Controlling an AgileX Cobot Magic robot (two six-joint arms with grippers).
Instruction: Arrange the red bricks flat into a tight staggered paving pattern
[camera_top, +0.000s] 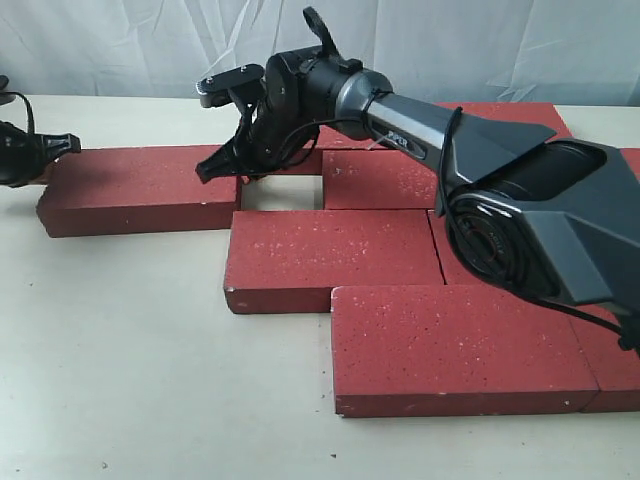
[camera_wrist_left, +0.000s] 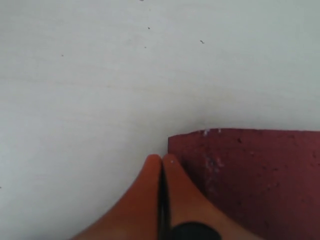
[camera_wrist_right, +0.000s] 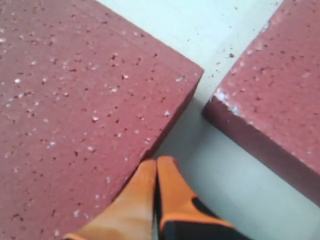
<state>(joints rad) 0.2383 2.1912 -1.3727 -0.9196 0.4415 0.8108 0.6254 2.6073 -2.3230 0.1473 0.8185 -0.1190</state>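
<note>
**Red bricks (camera_top: 330, 255) flat in staggered rows, one gap showing**

The exterior view gets the whole patch; the wrist views only catch corners. Right gripper (camera_wrist_right: 156, 164): orange pads squeezed together, holding nothing, tips at a brick's edge, with a bare strip of table (camera_wrist_right: 220, 165) just beyond. Left gripper (camera_wrist_left: 161, 159) is pinched closed too, empty, right beside the end brick (camera_wrist_left: 250, 175), with open tabletop ahead.

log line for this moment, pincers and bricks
left pincer: shut, at corner of leftmost dark red rough paving brick | right pincer: shut, at gap beside that brick | pattern: not tight
</note>
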